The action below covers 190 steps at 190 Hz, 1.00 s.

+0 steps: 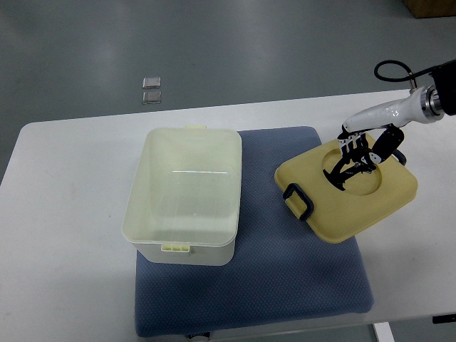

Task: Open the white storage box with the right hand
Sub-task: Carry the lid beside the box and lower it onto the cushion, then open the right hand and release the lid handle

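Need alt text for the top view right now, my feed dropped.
The white storage box sits open on a blue mat; its yellow lid is to the box's right, reaching past the mat's edge, with the right hand on its recessed centre. The left arm is not visible.

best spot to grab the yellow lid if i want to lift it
Grip the lid by its black handle, coming from the left side, where the handle sticks out past the rim and nothing blocks it. The right hand already occupies the round recess in the middle.

White table point(64, 214) carries a blue mat point(285, 285).
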Tool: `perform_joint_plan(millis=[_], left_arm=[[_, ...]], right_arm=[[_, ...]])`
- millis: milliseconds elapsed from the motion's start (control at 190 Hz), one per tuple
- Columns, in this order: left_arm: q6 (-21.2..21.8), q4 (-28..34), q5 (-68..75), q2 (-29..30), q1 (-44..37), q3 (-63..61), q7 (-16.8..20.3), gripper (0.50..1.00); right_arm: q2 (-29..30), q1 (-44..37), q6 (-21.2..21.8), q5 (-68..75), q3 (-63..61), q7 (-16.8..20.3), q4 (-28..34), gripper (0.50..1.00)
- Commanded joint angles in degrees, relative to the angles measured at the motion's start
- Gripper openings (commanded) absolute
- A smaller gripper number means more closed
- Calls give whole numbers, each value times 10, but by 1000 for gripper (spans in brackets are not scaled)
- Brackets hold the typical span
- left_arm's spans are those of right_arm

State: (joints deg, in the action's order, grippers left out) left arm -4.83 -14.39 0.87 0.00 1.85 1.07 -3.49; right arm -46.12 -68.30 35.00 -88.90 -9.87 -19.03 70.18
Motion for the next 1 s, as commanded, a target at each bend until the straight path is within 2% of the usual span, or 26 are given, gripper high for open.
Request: perform_joint_plan(millis=[0,121,437,695,701,706,711,716,722,727,732,737,743,748,753,859,995], left_arm=[[0,0,0,0,0,0,0,1000],[0,0,0,0,0,0,0,1000],[0,1,0,0,0,2,0,1000],[0,2,0,0,0,3,0,1000],[0,2,0,0,0,3,0,1000],[0,2,0,0,0,3,0,1000],[0,2,0,0,0,2,1,1000],[0,2,0,0,0,2,1,1000],[0,2,0,0,0,3,0,1000],[0,2,0,0,0,3,0,1000],[0,2,0,0,0,3,0,1000],[0,2,0,0,0,3,0,1000],[0,2,0,0,0,2,0,1000],[0,2,0,0,0,2,0,1000],[0,2,0,0,0,2,0,1000],[0,2,0,0,0,2,0,1000],[0,0,0,0,0,1,0,1000]], right_arm=[[11,12,0,2,-3,0,14,500],[34,24,0,2,-5,0,14,500],[108,29,-36,2,-6,0,13,500],[125,44,-68,3,-6,0,5,500],[125,45,-69,3,-6,0,4,543],[125,45,-69,3,-6,0,4,543],[125,45,-70,3,-6,0,4,634],[125,45,-70,3,-6,0,4,635],[125,46,-70,3,-6,0,4,716],[125,46,-70,3,-6,0,4,717],[125,47,-70,3,-6,0,4,792],[125,47,-70,3,-6,0,4,793],[125,48,-70,4,-6,0,4,853],[125,48,-70,4,-6,0,4,854],[125,48,-70,3,-6,0,4,892],[120,51,-68,3,-7,0,4,921],[115,48,-69,3,-11,1,0,924]])
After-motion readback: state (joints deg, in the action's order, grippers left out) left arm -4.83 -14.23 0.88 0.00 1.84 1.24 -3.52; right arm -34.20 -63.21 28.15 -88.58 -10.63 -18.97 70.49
